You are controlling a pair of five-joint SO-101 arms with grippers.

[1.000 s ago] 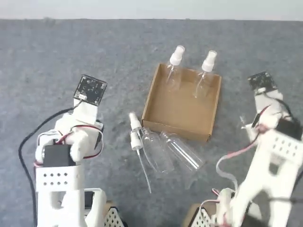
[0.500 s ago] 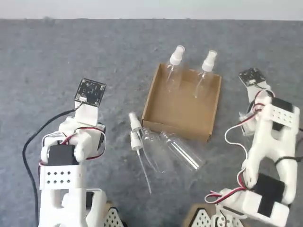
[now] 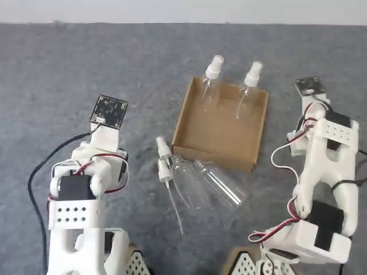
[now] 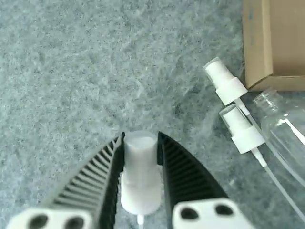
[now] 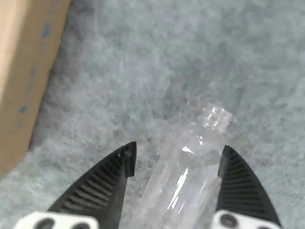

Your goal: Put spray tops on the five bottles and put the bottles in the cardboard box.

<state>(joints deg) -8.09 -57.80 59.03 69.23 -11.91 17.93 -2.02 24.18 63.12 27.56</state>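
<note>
Robot lab setup here: grey felt bench (image 3: 57, 69), printed white left arm (image 3: 74, 197) and right arm (image 3: 327, 166), wires (image 3: 34, 172) exposed.

Box (image 3: 221, 134): near half of the floor bare, open from above. Far half taken by two capped bottles (image 3: 211, 86), heads poking past the far wall.

Near wall blocked by two bare bottles (image 3: 221, 182) lying side by side against it. Loose tops (image 3: 163, 148) with trailing tubes lie just left of them.

Carpet (image 3: 69, 63) left of and behind the box is open.

Right arm (image 3: 324, 149) crowds the box's right wall. The narrow lane there is filled by a fifth bottle (image 5: 190, 162) between spread jaws.
</note>
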